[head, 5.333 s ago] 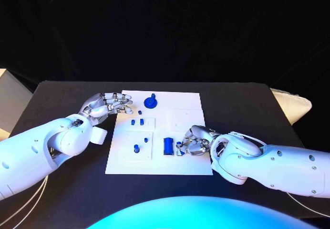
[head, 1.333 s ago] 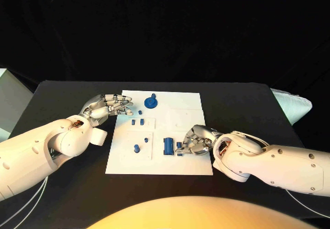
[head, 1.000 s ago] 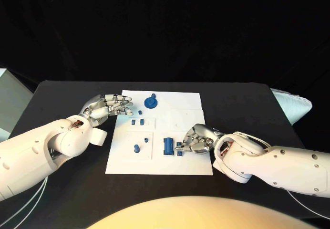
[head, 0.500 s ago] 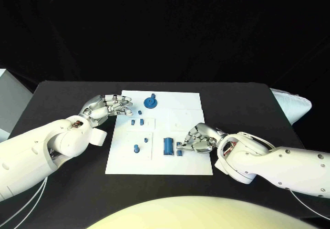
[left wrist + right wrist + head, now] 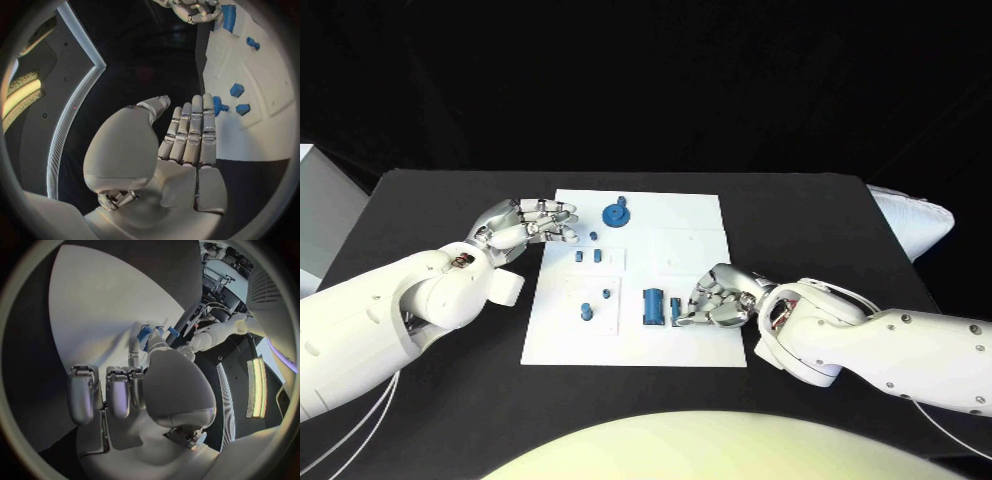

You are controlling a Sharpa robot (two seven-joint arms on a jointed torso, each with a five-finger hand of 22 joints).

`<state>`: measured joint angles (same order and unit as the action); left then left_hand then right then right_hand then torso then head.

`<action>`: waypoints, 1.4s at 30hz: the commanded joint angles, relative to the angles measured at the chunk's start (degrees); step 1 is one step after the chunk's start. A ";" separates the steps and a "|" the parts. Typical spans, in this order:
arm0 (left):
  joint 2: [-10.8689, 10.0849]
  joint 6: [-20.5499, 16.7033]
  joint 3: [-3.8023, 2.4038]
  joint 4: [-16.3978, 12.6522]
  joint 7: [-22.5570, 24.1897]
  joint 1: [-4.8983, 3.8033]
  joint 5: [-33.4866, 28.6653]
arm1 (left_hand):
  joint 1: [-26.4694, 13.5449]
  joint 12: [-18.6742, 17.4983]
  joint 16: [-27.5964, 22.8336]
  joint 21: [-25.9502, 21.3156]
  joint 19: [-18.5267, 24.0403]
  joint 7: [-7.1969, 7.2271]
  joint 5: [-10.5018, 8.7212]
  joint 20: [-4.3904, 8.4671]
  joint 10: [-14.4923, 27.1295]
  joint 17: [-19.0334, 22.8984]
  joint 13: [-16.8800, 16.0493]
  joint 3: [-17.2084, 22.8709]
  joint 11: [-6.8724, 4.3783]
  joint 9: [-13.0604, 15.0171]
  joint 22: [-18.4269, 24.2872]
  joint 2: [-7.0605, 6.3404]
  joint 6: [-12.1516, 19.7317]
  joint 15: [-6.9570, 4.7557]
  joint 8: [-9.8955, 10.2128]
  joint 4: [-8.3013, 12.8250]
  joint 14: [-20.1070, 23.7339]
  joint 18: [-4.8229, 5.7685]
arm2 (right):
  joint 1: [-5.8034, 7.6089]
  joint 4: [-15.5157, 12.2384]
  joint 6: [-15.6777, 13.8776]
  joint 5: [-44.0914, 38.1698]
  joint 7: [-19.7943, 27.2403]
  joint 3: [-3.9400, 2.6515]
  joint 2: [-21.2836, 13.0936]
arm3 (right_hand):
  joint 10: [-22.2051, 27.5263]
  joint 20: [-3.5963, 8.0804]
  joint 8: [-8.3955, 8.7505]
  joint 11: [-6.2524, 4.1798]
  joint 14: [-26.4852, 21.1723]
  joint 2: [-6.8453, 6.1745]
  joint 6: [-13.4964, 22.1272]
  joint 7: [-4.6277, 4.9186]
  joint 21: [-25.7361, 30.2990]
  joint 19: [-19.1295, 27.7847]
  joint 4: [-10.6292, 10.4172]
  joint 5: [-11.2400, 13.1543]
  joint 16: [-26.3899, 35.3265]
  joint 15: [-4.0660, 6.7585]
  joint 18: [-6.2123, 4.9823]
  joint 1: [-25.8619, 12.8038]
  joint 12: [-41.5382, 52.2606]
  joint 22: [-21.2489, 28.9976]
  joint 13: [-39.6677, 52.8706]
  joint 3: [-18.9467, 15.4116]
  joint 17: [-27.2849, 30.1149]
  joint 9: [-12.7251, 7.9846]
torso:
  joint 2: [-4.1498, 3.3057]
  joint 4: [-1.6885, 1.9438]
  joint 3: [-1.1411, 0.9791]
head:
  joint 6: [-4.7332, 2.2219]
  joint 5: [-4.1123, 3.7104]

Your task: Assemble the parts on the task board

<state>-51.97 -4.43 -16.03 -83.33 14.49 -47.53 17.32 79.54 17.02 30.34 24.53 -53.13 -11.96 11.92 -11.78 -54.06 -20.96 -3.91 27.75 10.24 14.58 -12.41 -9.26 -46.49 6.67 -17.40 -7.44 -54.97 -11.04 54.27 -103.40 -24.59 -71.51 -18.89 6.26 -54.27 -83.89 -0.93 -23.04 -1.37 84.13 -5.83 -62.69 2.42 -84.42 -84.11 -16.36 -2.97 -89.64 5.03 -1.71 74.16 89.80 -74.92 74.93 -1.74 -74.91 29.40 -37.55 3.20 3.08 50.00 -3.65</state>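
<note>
The white task board (image 5: pixel 692 215) lies mid-table. On it are a round blue part (image 5: pixel 616 213) at the far end, a pair of small blue parts (image 5: pixel 589 256), two more small blue parts (image 5: pixel 586 312) at the left, and a tall blue part (image 5: pixel 653 304). My right hand (image 5: pixel 715 297) hovers over the board's right side; its thumb and a finger are closed near a slim blue part (image 5: pixel 675 308) (image 5: pixel 145 333) right beside the tall one, the other fingers curled. My left hand (image 5: pixel 528 222) (image 5: pixel 181 145) hovers at the board's far left edge, fingers apart and holding nothing.
The board (image 5: pixel 250 130) takes up the middle of the black table (image 5: pixel 444 200). A white object (image 5: pixel 917 222) sits at the table's right edge and a pale box (image 5: pixel 318 205) at its left edge.
My right hand has shifted slightly toward the near right, and the slim blue part still stands close beside the tall blue part. The left hand has stayed put.
</note>
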 commanded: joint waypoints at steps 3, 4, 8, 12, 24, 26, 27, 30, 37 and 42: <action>0.06 0.93 -0.04 -0.15 0.34 0.03 -0.10 | -0.25 0.18 -0.29 -0.37 -0.02 -1.93 0.19 -0.31 0.25 -0.06 0.04 0.01 -0.06 -0.10 0.06 0.44 0.44 0.03 -0.32 -0.39 0.45 0.75 | -0.15 0.48 1.00 -1.67 -0.83 0.00 0.42 | -6.11 0.32 -0.19 -0.39 5.87 0.09 0.20 -0.05 0.11 -5.07 -0.06 0.17 -0.36 0.29 0.70 0.90 0.20 -13.73 15.07 -0.36 -15.09 -0.04 | -0.01 0.04 0.02 | 0.00 0.00; 0.06 0.92 -0.04 -0.16 0.35 0.03 -0.10 | -0.25 0.18 -0.29 -0.37 -0.02 -1.93 0.19 -0.31 0.25 -0.06 0.04 0.01 -0.06 -0.10 0.06 0.44 0.44 0.03 -0.32 -0.39 0.45 0.75 | -0.16 0.62 0.90 -1.89 -1.04 0.00 0.53 | -6.11 0.32 -0.19 -0.40 5.87 0.16 0.20 -0.05 0.13 -5.07 -0.07 0.17 -0.36 0.29 0.70 0.99 0.20 -13.72 15.07 -0.36 -15.09 -0.04 | 0.00 0.05 0.02 | 0.00 0.01; 0.05 0.89 -0.04 -0.18 0.40 0.04 -0.10 | -0.25 0.18 -0.29 -0.37 -0.02 -1.93 0.19 -0.31 0.25 -0.06 0.04 0.01 -0.06 -0.10 0.06 0.44 0.44 0.03 -0.32 -0.39 0.45 0.75 | -0.20 1.10 0.46 -2.71 -1.86 0.00 0.98 | -6.11 0.32 -0.18 -0.41 5.87 0.37 0.18 -0.07 0.09 -5.08 -0.08 0.17 -0.36 0.30 0.71 1.29 0.20 -13.73 15.07 -0.34 -15.09 -0.07 | 0.01 0.04 0.02 | 0.00 -0.02; 0.05 0.88 -0.04 -0.21 0.47 0.04 -0.10 | -0.24 0.20 -0.41 -0.54 0.01 -1.94 0.19 -0.34 0.32 -0.10 0.05 0.04 -0.04 -0.12 0.17 0.42 0.50 0.06 -0.37 -0.47 0.55 0.75 | -0.26 1.64 -0.19 -3.57 -2.96 0.00 1.49 | -6.11 0.32 -0.17 -0.42 5.87 0.66 0.16 -0.09 0.03 -5.09 -0.10 0.16 -0.36 0.31 0.72 1.58 0.20 -13.75 15.07 -0.30 -15.09 -0.09 | -0.01 0.05 -0.01 | 0.00 0.05; 0.08 0.76 -0.04 -0.22 0.63 0.05 -0.10 | -0.18 0.23 -0.44 -0.60 0.00 -1.93 0.19 -0.35 0.32 -0.13 0.05 0.07 -0.05 -0.13 0.21 0.42 0.50 0.05 -0.41 -0.47 0.57 0.74 | -0.29 2.59 0.84 -4.13 -4.02 0.00 2.28 | -6.11 0.34 -0.17 -0.53 5.87 1.17 0.05 -0.22 -0.05 -5.10 0.11 0.13 -0.36 0.38 0.73 3.16 0.20 -13.76 15.07 -0.24 -15.09 -0.21 | 0.00 0.03 -0.02 | 0.00 0.07; 0.06 0.72 -0.04 -0.20 0.64 0.05 -0.10 | -0.18 0.23 -0.44 -0.60 0.00 -1.93 0.19 -0.35 0.32 -0.13 0.05 0.07 -0.05 -0.13 0.21 0.42 0.50 0.05 -0.41 -0.47 0.57 0.74 | -0.29 2.56 1.25 -4.05 -3.92 0.00 2.28 | -6.11 0.36 -0.15 -0.55 5.87 0.95 0.05 -0.24 0.05 -5.09 0.15 0.17 -0.36 0.40 0.71 3.67 0.20 -13.74 15.07 -0.23 -15.09 -0.25 | 0.03 -0.01 -0.02 | 0.00 0.05; 0.05 0.71 -0.04 -0.19 0.65 0.05 -0.10 | -0.18 0.23 -0.44 -0.60 0.00 -1.93 0.19 -0.35 0.32 -0.13 0.05 0.07 -0.05 -0.13 0.21 0.42 0.50 0.05 -0.41 -0.47 0.57 0.74 | -0.29 2.54 1.38 -3.99 -3.86 0.00 2.26 | -6.11 0.36 -0.14 -0.55 5.87 0.90 0.06 -0.23 0.10 -5.08 0.15 0.17 -0.36 0.41 0.70 3.75 0.20 -13.73 15.07 -0.23 -15.09 -0.26 | 0.03 -0.02 -0.02 | 0.00 0.05; 0.04 0.71 -0.04 -0.18 0.66 0.05 -0.10 | -0.18 0.23 -0.44 -0.60 0.00 -1.93 0.19 -0.35 0.32 -0.13 0.05 0.07 -0.05 -0.13 0.21 0.42 0.50 0.05 -0.41 -0.47 0.57 0.74 | -0.29 2.35 1.50 -3.72 -3.58 0.00 2.20 | -6.11 0.37 -0.14 -0.55 5.87 0.87 0.06 -0.23 0.14 -5.08 0.15 0.17 -0.36 0.41 0.70 3.79 0.20 -13.72 15.07 -0.23 -15.09 -0.26 | 0.00 -0.01 -0.01 | 0.00 0.05; 0.06 0.60 -0.04 -0.18 0.84 0.07 -0.10 | -0.18 0.23 -0.44 -0.60 0.00 -1.93 0.19 -0.35 0.32 -0.13 0.05 0.07 -0.05 -0.13 0.21 0.42 0.50 0.05 -0.41 -0.47 0.57 0.74 | -0.30 1.90 -1.66 -1.09 -1.15 0.00 1.84 | -6.11 0.36 -0.06 -0.47 5.87 0.77 0.11 -0.11 0.53 -5.02 -0.20 0.00 -0.36 0.38 0.63 3.58 0.20 -13.63 15.07 -0.27 -15.09 -0.34 | 0.02 -0.03 -0.02 | 0.00 0.01; 0.10 0.38 -0.04 -0.18 1.17 0.10 -0.27 | -0.10 0.27 -0.47 -0.66 -0.03 -1.91 0.19 -0.35 0.29 -0.16 0.04 0.11 -0.06 -0.13 0.25 0.44 0.47 0.04 -0.48 -0.46 0.57 0.72 | -0.28 2.40 -6.80 5.74 6.94 -0.01 1.19 | -5.71 -0.47 2.63 1.12 5.62 0.23 4.09 1.80 3.93 -4.47 -0.33 -0.93 0.26 -0.87 0.08 1.38 -0.76 -12.81 14.71 -0.51 -14.11 -1.62 | 0.10 -0.12 0.04 | 0.00 0.01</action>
<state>-51.97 -4.46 -16.03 -83.38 14.69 -47.45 17.32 79.54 17.02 30.12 24.12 -53.13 -11.96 11.92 -11.78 -54.06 -21.08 -3.91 27.91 10.23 14.51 -12.26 -9.26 -46.49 6.87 -17.61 -7.60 -54.77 -11.04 54.03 -101.10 -27.26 -71.15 -18.81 6.26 -52.98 -84.00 -0.97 -20.82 -0.61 83.94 -5.73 -59.28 3.91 -81.05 -84.08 -16.67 -3.67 -89.64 4.52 -1.70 76.27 89.37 -74.95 74.91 -2.06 -74.91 27.97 -37.51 3.13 3.08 50.00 -3.64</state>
